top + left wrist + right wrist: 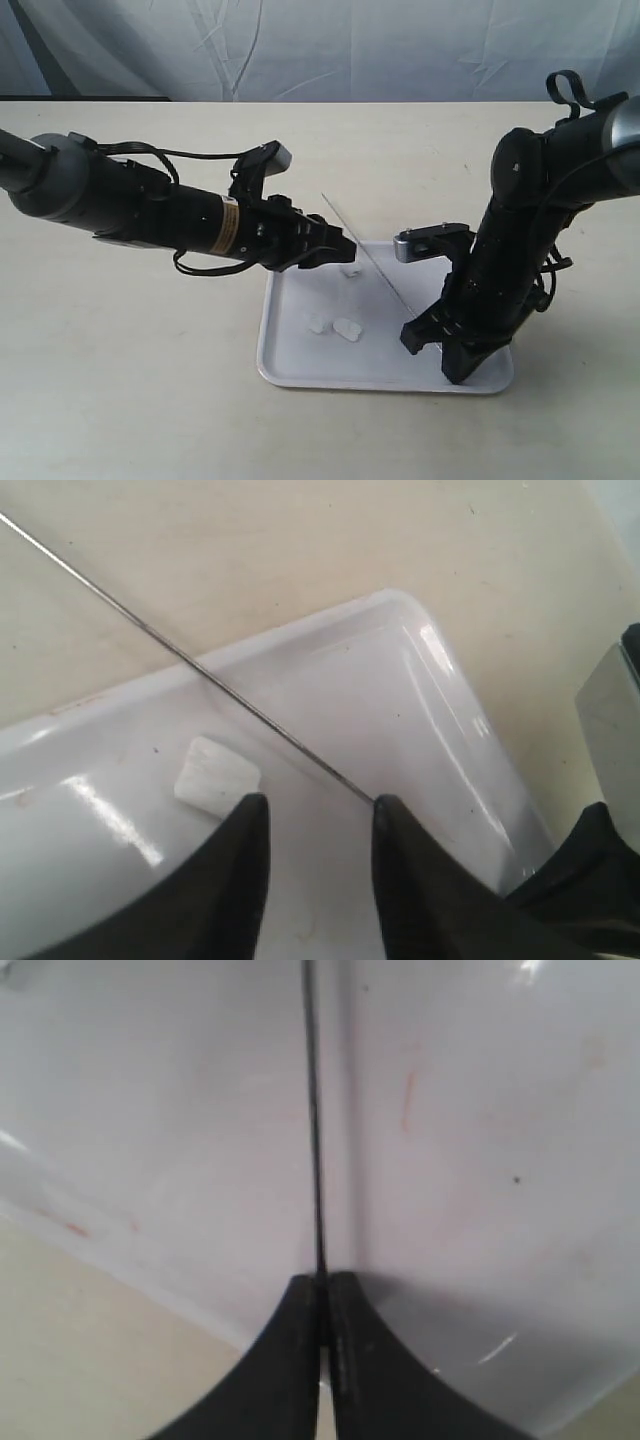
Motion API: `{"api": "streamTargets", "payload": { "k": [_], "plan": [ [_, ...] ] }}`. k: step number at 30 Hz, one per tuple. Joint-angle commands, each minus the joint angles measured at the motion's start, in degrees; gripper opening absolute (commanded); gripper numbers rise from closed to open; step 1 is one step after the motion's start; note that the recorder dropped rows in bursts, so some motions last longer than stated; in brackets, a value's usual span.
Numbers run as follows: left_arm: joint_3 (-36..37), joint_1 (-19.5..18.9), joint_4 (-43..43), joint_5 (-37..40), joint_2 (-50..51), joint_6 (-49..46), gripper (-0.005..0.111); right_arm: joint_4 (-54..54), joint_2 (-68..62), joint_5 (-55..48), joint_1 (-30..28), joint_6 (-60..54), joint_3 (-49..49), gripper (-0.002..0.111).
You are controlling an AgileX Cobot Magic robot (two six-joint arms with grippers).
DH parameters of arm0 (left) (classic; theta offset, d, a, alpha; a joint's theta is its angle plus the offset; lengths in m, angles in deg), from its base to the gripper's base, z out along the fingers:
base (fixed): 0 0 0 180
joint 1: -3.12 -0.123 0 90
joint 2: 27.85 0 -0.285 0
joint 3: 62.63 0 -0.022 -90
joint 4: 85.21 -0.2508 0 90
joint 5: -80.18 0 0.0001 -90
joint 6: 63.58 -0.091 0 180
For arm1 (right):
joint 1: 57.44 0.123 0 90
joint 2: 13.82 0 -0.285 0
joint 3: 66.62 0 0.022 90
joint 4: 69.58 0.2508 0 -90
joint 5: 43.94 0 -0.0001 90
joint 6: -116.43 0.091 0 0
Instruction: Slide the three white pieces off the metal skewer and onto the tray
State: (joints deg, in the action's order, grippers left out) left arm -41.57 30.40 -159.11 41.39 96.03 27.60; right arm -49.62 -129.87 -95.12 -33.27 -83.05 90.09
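Note:
The white tray (pixel 292 352) lies between the two arms. All three white pieces rest loose on it: one (pixel 351 270) near the far rim, two (pixel 318 325) (pixel 347 329) in the middle. The thin metal skewer (pixel 370 256) slants over the tray and looks bare. My right gripper (pixel 414 320) is shut on its near end, and in the right wrist view the skewer (pixel 314 1110) runs straight out of the right gripper (pixel 322 1282). My left gripper (pixel 350 247) is open and holds nothing. The left wrist view shows this gripper (pixel 318 815) just above the tray (pixel 400 680), a white piece (pixel 216 775) beside one finger, and the skewer (pixel 200 665) reaching the other.
The tray sits on a pale beige table (pixel 150 380). A light cloth backdrop (pixel 320 45) hangs behind the table's far edge. The right arm (pixel 520 230) stands upright over the tray's right side.

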Motion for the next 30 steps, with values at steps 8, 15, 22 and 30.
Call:
{"api": "streamTargets", "payload": {
  "k": [8,15,22,30],
  "plan": [
    [-0.4,0.2,0.2,-0.1,-0.5,0.2,0.034,-0.5,0.0,1.2,-0.2,0.0,0.0,0.007],
    [-0.4,0.2,0.2,-0.1,-0.5,0.2,0.034,-0.1,0.0,1.1,-0.2,0.0,0.0,0.025],
    [-0.4,0.2,-0.5,0.0,-0.5,-0.3,0.034,-0.4,0.7,0.3,-0.2,0.0,0.0,0.025],
    [-0.4,-4.6,-6.1,-0.3,-6.2,0.1,0.034,-6.6,8.7,1.4,-0.2,0.0,0.1,0.025]
  ]
}}
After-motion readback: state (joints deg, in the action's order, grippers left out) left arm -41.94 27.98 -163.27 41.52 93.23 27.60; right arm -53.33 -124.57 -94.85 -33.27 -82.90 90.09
